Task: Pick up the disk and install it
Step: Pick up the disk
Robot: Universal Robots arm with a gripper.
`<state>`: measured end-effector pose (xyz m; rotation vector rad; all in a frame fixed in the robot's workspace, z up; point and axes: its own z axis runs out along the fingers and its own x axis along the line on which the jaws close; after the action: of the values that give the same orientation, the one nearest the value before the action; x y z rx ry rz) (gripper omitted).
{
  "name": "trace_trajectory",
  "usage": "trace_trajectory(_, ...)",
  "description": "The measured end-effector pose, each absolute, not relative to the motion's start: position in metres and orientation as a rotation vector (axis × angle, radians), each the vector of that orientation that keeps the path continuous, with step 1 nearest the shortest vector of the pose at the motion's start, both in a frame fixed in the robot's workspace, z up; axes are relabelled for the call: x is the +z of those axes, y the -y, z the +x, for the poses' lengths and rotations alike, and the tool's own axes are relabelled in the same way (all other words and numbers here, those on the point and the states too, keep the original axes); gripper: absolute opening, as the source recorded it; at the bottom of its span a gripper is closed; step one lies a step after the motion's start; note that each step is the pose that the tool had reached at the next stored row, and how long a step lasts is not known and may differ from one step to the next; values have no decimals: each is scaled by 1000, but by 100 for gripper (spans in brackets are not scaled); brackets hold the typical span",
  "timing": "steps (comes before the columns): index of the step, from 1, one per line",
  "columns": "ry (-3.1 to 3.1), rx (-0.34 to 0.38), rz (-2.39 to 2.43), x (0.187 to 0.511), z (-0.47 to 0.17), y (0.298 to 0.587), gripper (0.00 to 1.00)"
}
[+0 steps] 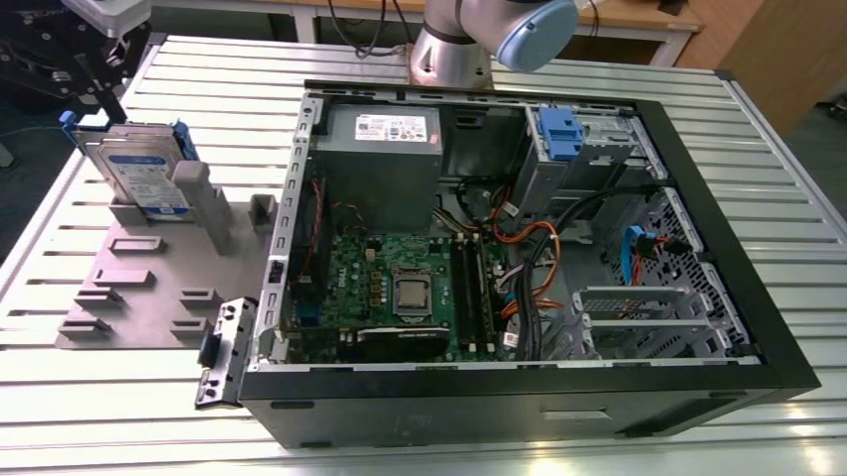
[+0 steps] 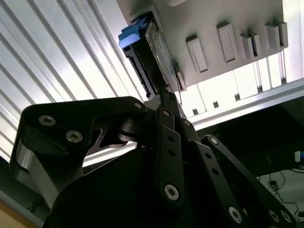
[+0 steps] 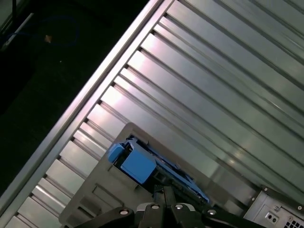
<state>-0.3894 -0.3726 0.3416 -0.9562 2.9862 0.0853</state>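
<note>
A ribbed aluminium table [image 1: 781,178] carries the whole job. Taking the exterior view as a dial, the disk [image 1: 139,174] sits at about ten o'clock. It stands on edge in a slot of a grey fixture plate [image 1: 146,288], label face toward the camera, blue rails at either end, and its top edge runs roughly from nine to three. It is seated in the plate, not lifted. The gripper [image 1: 117,114] meets it from twelve o'clock, straight down onto that top edge, so the grip lies across the thickness and not along the long axis. In the second wrist view the gripper [image 2: 166,92] has its fingers drawn close together at the disk's [image 2: 142,52] near end. The first wrist view shows the gripper [image 3: 165,192] the same way over the blue rail of the disk [image 3: 137,164]. The linkage hides the contact itself, so I judge it pinched on the disk rather than see it plainly. Outward at three o'clock lies the open computer case [image 1: 530,397], with the power supply [image 1: 384,149] and, at one o'clock, the drive cage [image 1: 582,139], well apart from the disk.
</note>
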Motion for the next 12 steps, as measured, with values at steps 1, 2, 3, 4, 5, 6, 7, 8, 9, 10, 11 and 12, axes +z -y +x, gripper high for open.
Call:
trace_trajectory(1, -2983, 86, -967, 342, -389, 373, 11)
trace_trajectory(2, -2979, 86, -978, 342, -389, 373, 11)
trace_trajectory(3, -2976, 87, -988, 342, -389, 373, 11)
trace_trajectory(4, -2972, 87, -999, 342, -389, 373, 11)
trace_trajectory(5, -2968, 88, -1012, 342, -389, 373, 11)
trace_trajectory(6, -2963, 89, -1026, 342, -389, 373, 11)
trace_trajectory(7, -2959, 90, -1040, 342, -389, 373, 11)
trace_trajectory(8, -2954, 91, -1054, 342, -389, 373, 11)
trace_trajectory(9, -2949, 92, -1068, 342, -389, 373, 11)
trace_trajectory(10, -2944, 93, -1082, 342, -389, 373, 11)
trace_trajectory(11, -2938, 94, -1096, 342, -389, 373, 11)
trace_trajectory(12, -2932, 95, -1112, 342, -389, 373, 11)
